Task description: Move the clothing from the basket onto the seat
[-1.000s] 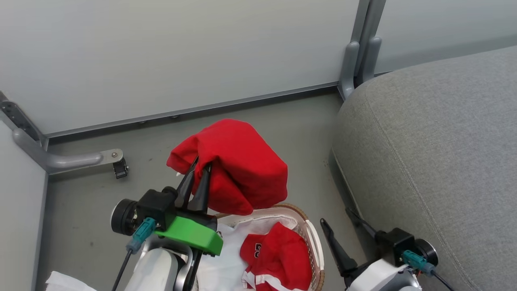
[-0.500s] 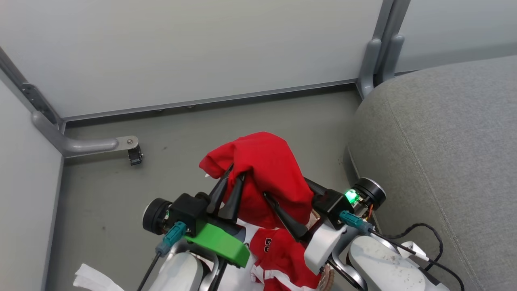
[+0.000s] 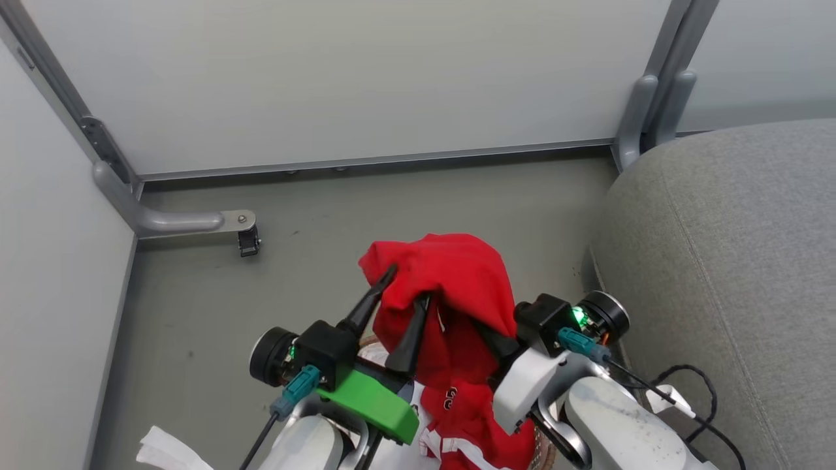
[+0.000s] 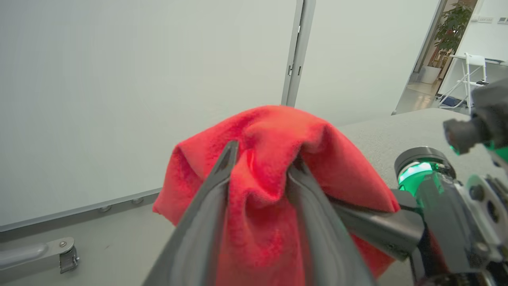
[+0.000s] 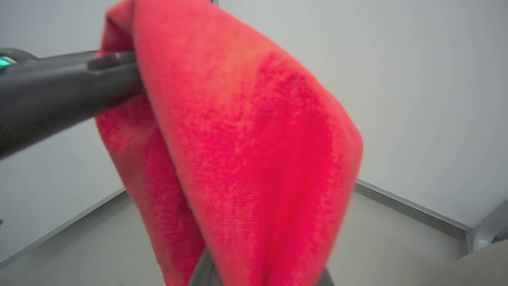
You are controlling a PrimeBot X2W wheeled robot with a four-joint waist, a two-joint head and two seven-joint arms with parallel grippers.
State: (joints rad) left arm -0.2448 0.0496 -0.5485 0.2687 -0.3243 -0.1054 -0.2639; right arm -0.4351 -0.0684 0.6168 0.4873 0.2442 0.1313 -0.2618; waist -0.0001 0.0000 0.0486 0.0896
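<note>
The plain red garment hangs in the air over the basket, draped across my left gripper, which is opening around a bunched fold of it. My right gripper reaches in from the right; one finger runs under the cloth, and its tips are hidden. In the right wrist view the garment covers that gripper's fingers. Below lies the striped red garment with its small printed mark, in the basket, whose brown rim peeks out beside my right forearm. The grey seat is to the right.
Pale wall panels close off the back and left. A metal bracket foot sticks out over the grey floor at left, and a grey post stands by the seat's corner. A black cable trails over the seat edge.
The camera has shifted. My right gripper rose from the lower right and went under the hanging garment. My left gripper's fingers look a little further apart than before.
</note>
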